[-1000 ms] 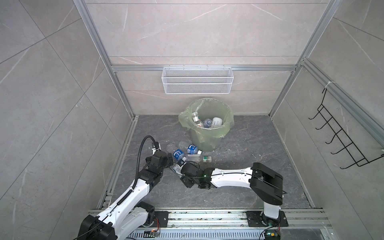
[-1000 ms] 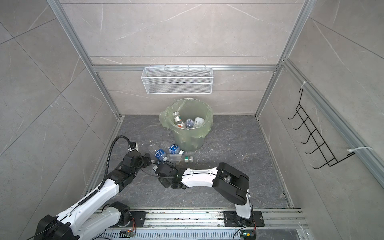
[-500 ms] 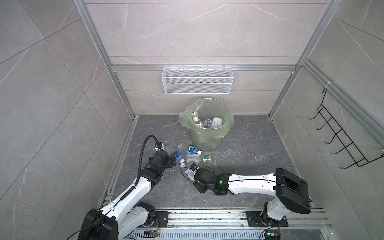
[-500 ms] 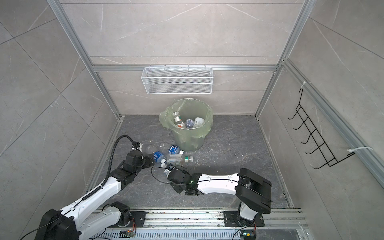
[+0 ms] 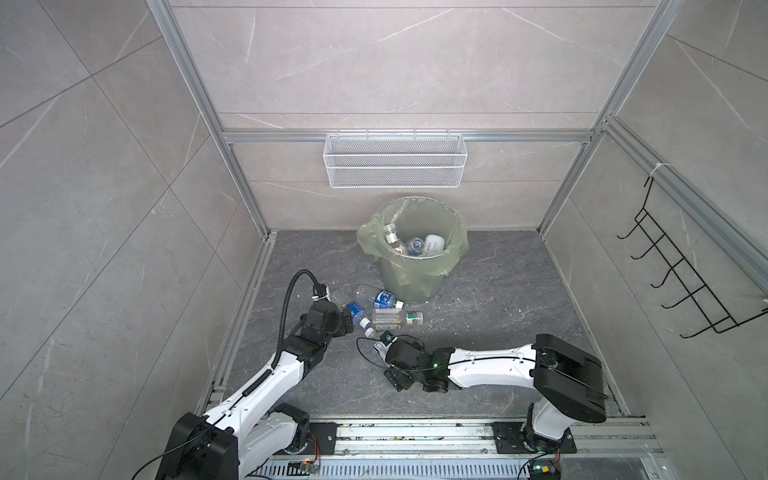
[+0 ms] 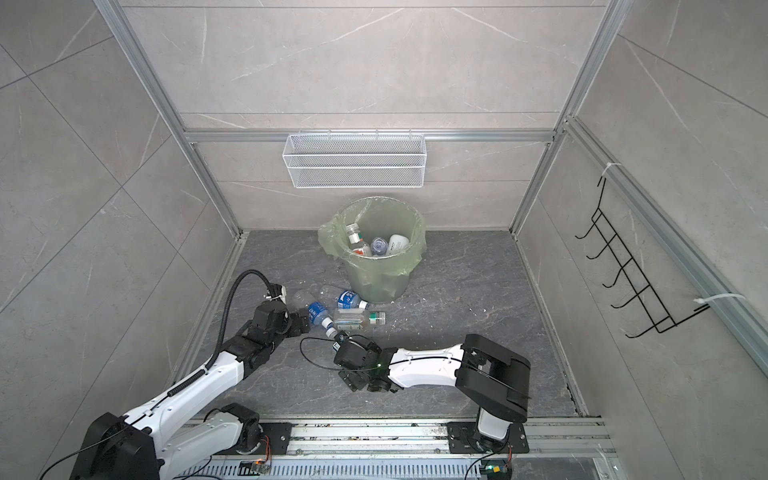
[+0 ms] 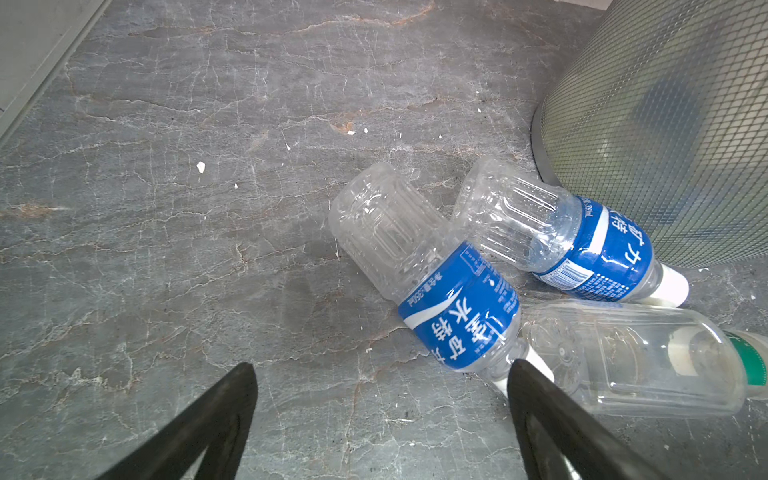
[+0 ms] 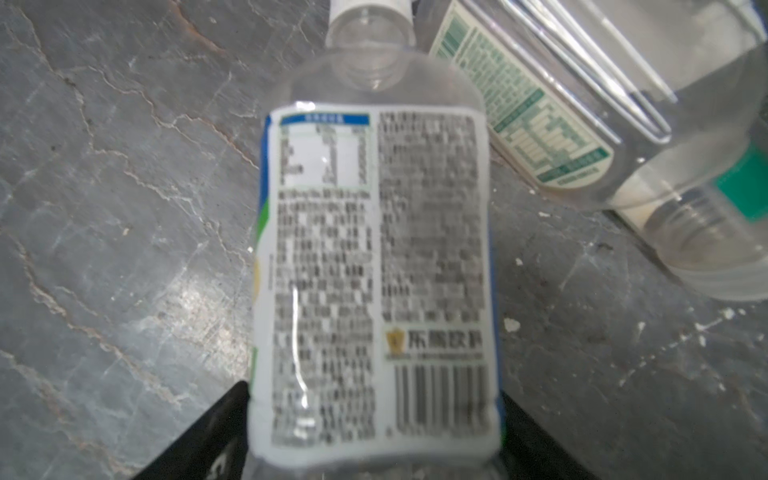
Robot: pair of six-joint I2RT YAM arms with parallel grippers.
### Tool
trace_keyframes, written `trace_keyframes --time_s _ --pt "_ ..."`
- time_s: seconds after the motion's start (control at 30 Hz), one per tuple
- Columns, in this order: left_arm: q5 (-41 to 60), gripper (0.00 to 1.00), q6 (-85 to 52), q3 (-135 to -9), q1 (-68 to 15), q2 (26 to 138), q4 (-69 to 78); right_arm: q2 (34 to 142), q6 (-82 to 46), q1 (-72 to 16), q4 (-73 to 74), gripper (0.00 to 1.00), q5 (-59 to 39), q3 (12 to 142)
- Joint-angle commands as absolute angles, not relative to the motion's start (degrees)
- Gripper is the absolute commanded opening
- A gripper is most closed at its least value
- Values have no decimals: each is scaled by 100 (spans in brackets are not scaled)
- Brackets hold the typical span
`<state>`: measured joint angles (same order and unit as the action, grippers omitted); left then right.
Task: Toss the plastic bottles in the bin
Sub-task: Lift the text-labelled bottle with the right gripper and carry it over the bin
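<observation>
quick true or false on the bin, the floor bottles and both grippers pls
1. The bin stands upright with bottles inside it. True.
2. The left gripper is shut on a blue-label bottle. False: its jaws stand open with nothing between them; that bottle's cap end lies beside one jaw.
3. A white-label bottle sits between the fingers of the right gripper. True.
4. The green-capped bottle stands upright. False: it lies on its side.
</observation>
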<state>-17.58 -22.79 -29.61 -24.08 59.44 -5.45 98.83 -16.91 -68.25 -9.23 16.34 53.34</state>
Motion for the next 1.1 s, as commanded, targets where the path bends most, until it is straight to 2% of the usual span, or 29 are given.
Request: trace_keyframes --time_s 0.0,0.27,0.53,0.67,0.83,1.07 --pt "-1714 96 -2261 -3136 -2391 5985 -308 10059 -1618 -6800 -958 88 1770 5654" --pt "-1646 96 -2246 -3081 -2391 5936 -194 10231 -1653 -6421 -748 85 1451 5794" --pt "-1580 96 -2250 -3121 -2391 6020 -185 10423 -1610 -6375 -750 73 1195 5875" --pt "-1587 96 -2250 -3116 -2391 6034 -178 10357 -1609 -6379 -708 64 1197 5774" --pt "-1346 96 -2184 -3117 -2391 6076 -65 9989 -1626 -6383 -518 55 1226 5413" --pt "-321 97 -1963 -2895 -2399 5950 619 8877 -1805 -6390 -60 54 1424 4460"
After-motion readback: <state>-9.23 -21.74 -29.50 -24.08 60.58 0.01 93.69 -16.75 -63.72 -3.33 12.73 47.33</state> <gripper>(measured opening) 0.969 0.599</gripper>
